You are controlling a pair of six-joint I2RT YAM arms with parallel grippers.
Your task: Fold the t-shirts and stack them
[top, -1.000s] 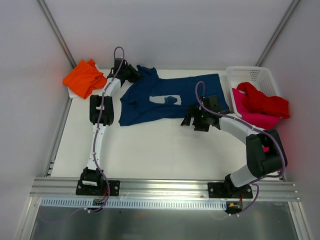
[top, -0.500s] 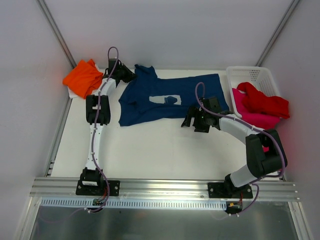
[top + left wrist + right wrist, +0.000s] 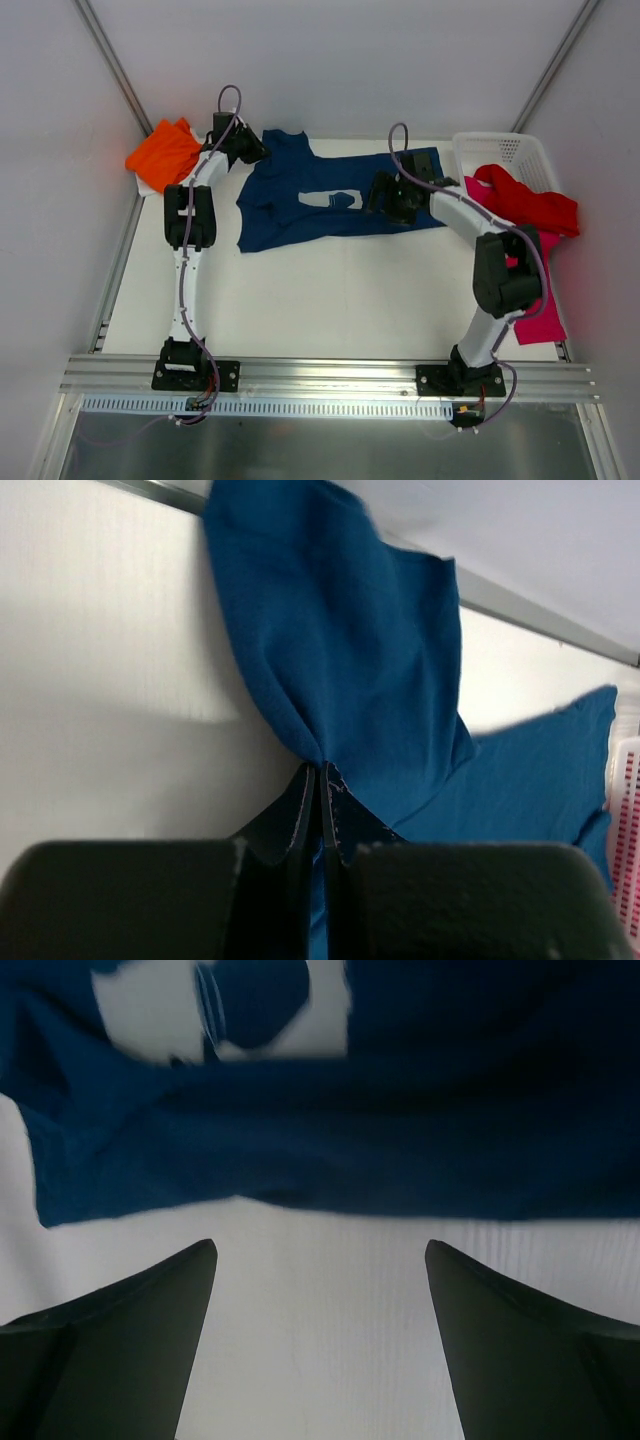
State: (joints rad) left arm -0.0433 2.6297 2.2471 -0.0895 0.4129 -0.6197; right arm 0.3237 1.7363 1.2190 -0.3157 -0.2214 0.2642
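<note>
While the navy t-shirt (image 3: 320, 200) lies spread print-up across the far half of the white table (image 3: 320, 300), the left gripper (image 3: 322, 780) has its fingers pressed together on a bunched fold at the shirt's far-left corner, and the cloth fans away from the pinch. The right gripper (image 3: 320, 1250) hovers at the shirt's near edge on its right side, fingers spread wide with bare table between them, gripping nothing. An orange t-shirt (image 3: 165, 155) sits crumpled at the far-left corner, just beside the left arm. A red t-shirt (image 3: 525, 205) is heaped on a magenta-pink t-shirt (image 3: 547, 310) in the white mesh basket (image 3: 500, 148) at the far right, pink cloth trailing out toward the near side.
</note>
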